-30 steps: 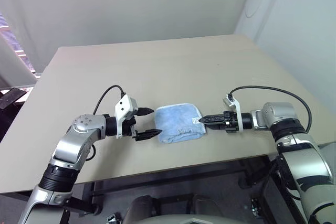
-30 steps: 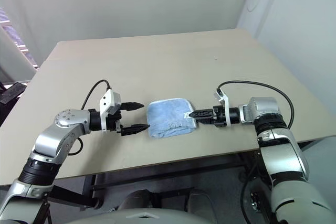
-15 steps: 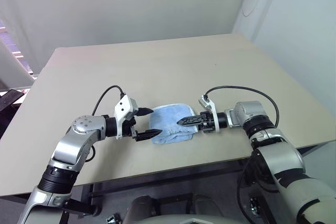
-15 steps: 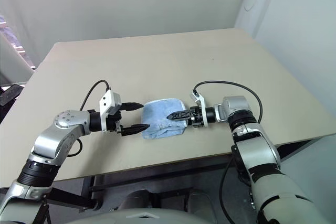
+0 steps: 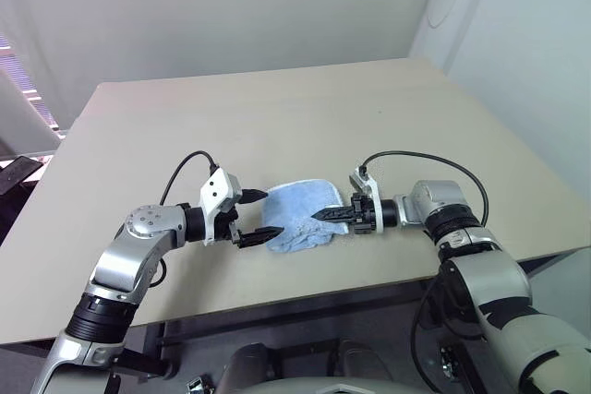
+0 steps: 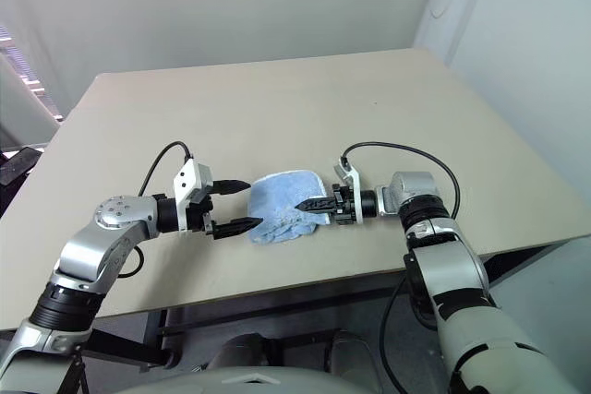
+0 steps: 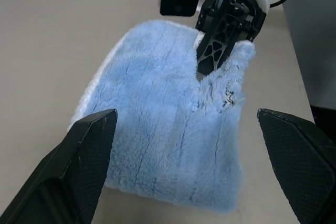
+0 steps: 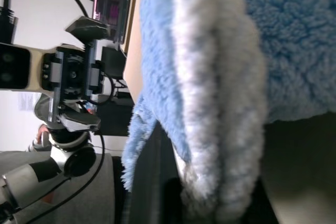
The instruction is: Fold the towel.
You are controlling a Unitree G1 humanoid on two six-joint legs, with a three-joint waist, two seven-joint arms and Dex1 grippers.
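Towel (image 5: 297,216) lying folded on table (image 5: 277,117), between claws. Right claw (image 5: 319,215) pinching towel's right edge; left claw (image 5: 259,217) gaping wide just beside left edge. Risk: shallow pinch slipping, fold springing open.

The towel (image 5: 297,214) lies on the surface (image 5: 277,117), near its front edge and about midway between the left and right edges. The left tool (image 5: 260,215) sits at the towel's left side, one finger behind and one before that end. The right tool (image 5: 319,215) reaches in from the right, pinched onto the towel's top.
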